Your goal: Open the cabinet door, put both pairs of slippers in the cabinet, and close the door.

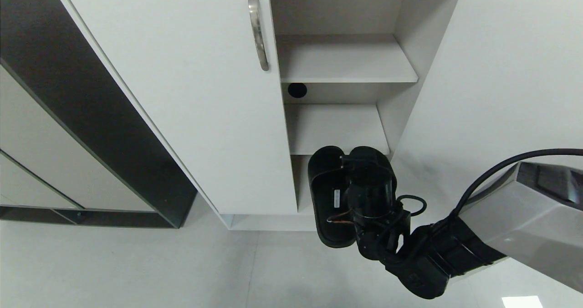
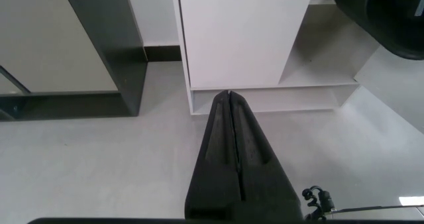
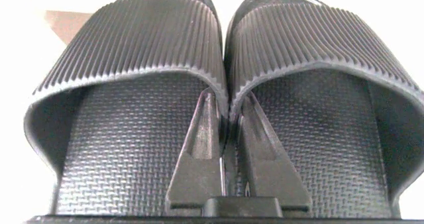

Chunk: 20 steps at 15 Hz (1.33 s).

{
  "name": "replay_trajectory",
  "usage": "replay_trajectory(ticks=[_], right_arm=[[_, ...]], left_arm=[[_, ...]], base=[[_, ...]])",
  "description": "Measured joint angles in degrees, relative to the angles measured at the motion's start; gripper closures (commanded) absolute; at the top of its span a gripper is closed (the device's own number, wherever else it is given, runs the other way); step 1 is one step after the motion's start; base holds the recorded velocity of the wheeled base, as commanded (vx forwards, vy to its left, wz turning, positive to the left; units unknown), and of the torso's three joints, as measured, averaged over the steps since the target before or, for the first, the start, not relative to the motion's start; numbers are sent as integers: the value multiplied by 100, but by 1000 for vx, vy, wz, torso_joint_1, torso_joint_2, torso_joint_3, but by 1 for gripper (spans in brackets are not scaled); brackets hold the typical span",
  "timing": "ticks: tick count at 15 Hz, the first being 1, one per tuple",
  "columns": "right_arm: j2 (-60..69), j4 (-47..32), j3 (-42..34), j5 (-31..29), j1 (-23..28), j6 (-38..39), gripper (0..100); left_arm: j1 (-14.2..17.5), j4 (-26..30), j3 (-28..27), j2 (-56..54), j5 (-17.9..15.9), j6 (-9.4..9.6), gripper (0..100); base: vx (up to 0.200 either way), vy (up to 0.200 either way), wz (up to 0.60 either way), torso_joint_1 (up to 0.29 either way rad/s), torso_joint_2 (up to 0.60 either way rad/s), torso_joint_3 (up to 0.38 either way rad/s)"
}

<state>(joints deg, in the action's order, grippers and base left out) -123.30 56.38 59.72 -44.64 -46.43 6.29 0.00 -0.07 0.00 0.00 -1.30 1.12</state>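
Observation:
A pair of black slippers hangs side by side in front of the cabinet's low shelves, held by my right gripper. In the right wrist view the right gripper is shut on the two inner edges where the ribbed straps of the slippers meet. The cabinet stands open on its right half, with bare white shelves inside. My left gripper is shut with nothing in it, low over the floor facing the cabinet base. One slipper shows up at the corner there.
The cabinet's left door is closed and carries a metal handle. The open white door stands at the right of the opening. A round hole sits in the back wall. A dark shelf unit stands to the left. Grey floor lies in front.

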Motion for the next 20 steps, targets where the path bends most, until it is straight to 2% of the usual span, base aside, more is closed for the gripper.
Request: replay_trajectory(ticks=[2,11,16,20], right_arm=[[-74,51,50,0,-1,5,100],[-204,402,22,-30,-12,-110,100],[-210,607,-132,165,-76,-123,100],[-534,597,419,219,112,-129,100]], left_arm=[[0,0,0,0,0,2,100],[0,0,0,0,-11,0,100],[0,0,0,0,-11,7,100],[0,0,0,0,-2,10,100]], base=[[0,0,0,0,0,0],[200,0,0,1,2,3],[0,0,0,0,0,0],[0,0,0,0,0,0]])
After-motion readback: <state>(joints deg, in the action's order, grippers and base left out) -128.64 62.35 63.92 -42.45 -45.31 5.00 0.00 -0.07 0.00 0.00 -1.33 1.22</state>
